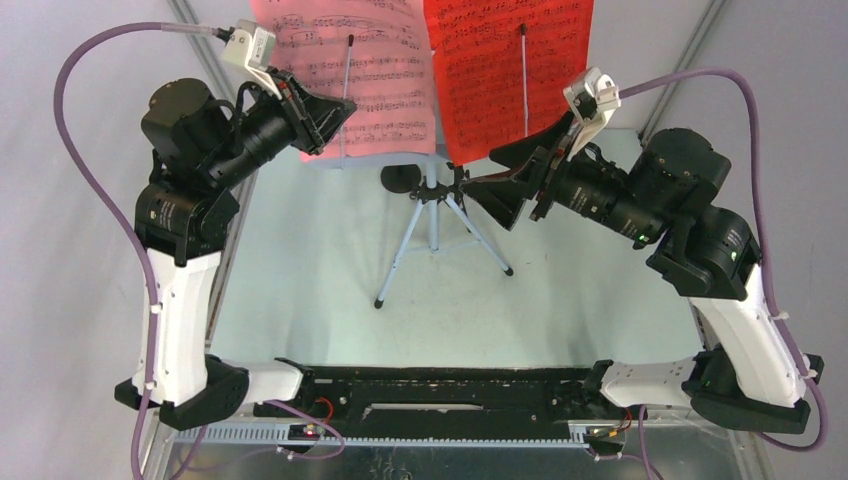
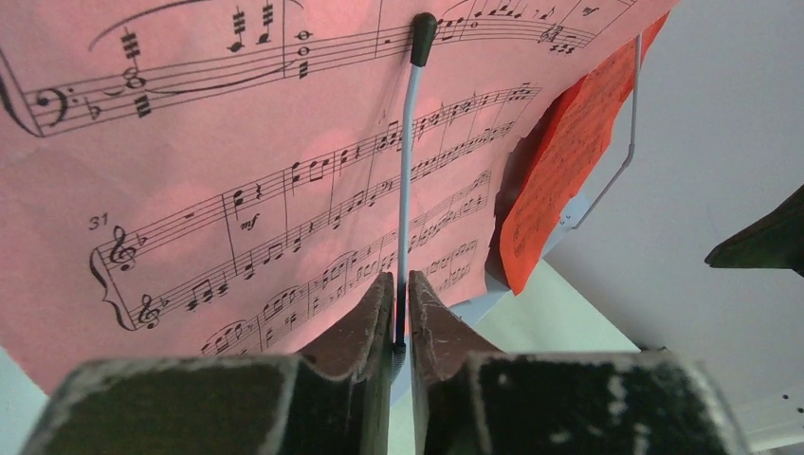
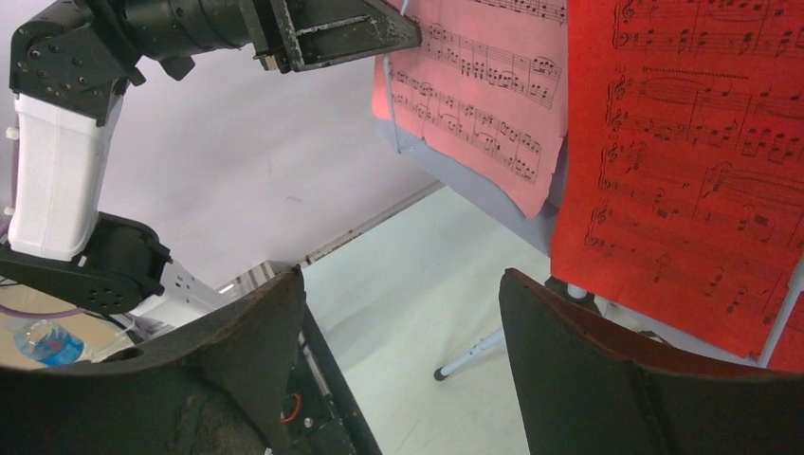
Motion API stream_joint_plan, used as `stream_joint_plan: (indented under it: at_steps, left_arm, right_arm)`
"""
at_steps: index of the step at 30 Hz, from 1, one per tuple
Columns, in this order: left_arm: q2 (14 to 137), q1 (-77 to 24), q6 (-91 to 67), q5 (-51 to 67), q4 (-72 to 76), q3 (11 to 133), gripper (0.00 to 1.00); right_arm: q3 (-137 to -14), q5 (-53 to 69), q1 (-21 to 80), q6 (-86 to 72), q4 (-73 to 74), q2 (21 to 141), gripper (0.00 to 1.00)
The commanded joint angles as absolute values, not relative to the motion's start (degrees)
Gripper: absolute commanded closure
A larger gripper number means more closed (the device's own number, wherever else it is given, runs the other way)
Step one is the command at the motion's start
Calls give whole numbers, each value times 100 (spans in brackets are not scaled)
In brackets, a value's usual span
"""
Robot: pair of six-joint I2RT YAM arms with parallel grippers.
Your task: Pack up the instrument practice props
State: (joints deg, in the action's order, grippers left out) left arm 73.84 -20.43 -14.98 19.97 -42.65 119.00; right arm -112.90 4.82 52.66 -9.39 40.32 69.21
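Observation:
A pink score sheet (image 1: 340,70) and a red score sheet (image 1: 510,70) stand side by side on the pale blue music desk (image 3: 474,185), atop the blue-grey tripod (image 1: 435,235). A thin page-holder wire (image 2: 408,190) with a black tip crosses the pink sheet. My left gripper (image 2: 400,294) is shut on that wire's lower end, at the pink sheet's lower middle (image 1: 345,110). My right gripper (image 3: 403,284) hangs open and empty just below the red sheet (image 3: 683,142), near the tripod's hub (image 1: 505,185). A black mic mount (image 1: 400,178) sticks out beside the hub. No microphones show.
A second page-holder wire (image 1: 524,70) lies over the red sheet. One tripod leg (image 3: 474,353) reaches toward the near side. The black base rail (image 1: 430,390) runs along the table's near edge. Grey walls close in behind and beside the stand. A water bottle (image 3: 43,341) lies off the table.

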Motion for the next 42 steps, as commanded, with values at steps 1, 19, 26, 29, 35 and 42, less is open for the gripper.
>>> stream_joint_plan:
  at_steps: [1, 19, 26, 29, 35, 42]
  left_arm:
    - [7278, -1997, -1464, 2079, -4064, 11790, 86]
    - [6971, -1996, -1398, 2068, -3735, 11305, 100]
    - [6911, -1997, -1380, 2040, -3740, 11261, 100]
    - [6870, -1997, -1366, 2011, -3741, 11225, 100]
    - [6812, -2000, -1336, 1963, -3735, 11131, 100]
    - [6786, -1995, -1336, 1974, -3722, 11077, 100]
  right_arm:
    - [-11070, 539, 5336, -362, 3129, 6870, 17]
    - [-10748, 2207, 4965, 2458, 478, 7254, 8]
    - [-11859, 2335, 4842, 2682, 792, 8077, 8]
    - [-12379, 2333, 4826, 2810, 1000, 8435, 8]
    - [-12951, 2162, 4826, 2902, 1010, 8959, 12]
    - [-13078, 1775, 4826, 3013, 862, 9205, 20]
